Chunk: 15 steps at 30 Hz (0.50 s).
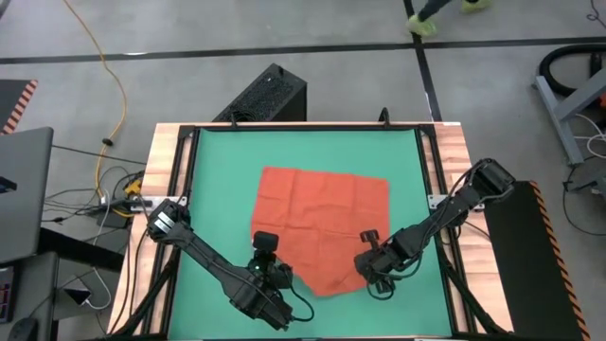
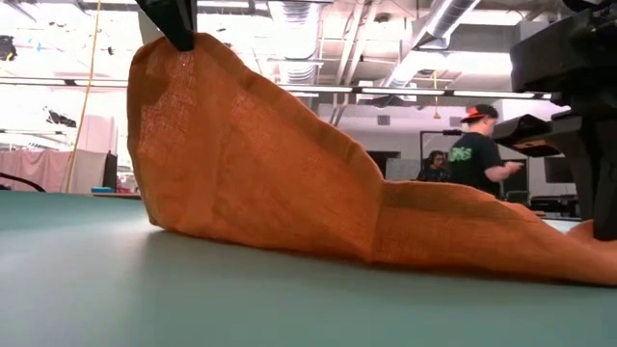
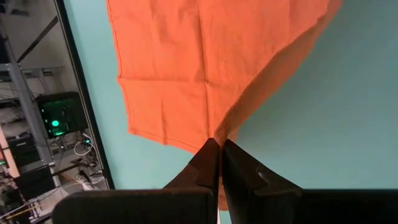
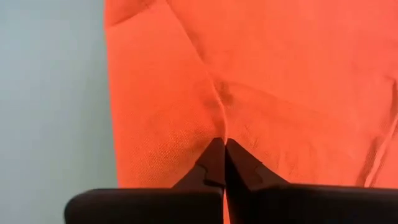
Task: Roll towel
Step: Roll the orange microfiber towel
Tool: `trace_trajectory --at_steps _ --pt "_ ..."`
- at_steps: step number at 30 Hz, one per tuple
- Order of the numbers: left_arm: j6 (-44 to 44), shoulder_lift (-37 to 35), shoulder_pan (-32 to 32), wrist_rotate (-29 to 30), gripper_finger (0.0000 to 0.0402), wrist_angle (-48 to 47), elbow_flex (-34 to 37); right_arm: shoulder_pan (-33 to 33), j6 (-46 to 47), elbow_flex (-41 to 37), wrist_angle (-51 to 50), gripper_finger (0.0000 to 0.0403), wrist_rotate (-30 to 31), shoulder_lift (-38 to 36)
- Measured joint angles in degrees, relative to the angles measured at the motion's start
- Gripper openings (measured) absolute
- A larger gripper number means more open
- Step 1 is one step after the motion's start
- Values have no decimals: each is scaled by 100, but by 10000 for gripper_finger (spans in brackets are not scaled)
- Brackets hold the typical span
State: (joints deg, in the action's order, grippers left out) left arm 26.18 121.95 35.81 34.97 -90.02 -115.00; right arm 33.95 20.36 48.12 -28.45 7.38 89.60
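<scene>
Towel [image 1: 322,213], orange-red, lies on the green mat [image 1: 222,161] of the counter, its near edge pinched by both closed tools: the left tool [image 3: 219,144] lifts one corner high, the right tool [image 4: 222,144] grips beside it.

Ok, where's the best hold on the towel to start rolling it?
Its near edge, approached from the robot's side. The towel lies mostly flat on the green mat, and the left gripper and right gripper already pinch that edge, the left corner lifted.
</scene>
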Motion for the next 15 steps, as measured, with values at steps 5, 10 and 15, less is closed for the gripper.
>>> trace_trajectory --at_steps 5,10,15 --pt "-40 0 17 264 0 0 0 132 395 294 -536 5 6 0" --pt "-81 0 28 386 0 0 0 487 868 1009 -1457 3 338 0" --pt "-318 -95 57 709 0 2 2 893 1535 1898 -2968 2 1481 -6"
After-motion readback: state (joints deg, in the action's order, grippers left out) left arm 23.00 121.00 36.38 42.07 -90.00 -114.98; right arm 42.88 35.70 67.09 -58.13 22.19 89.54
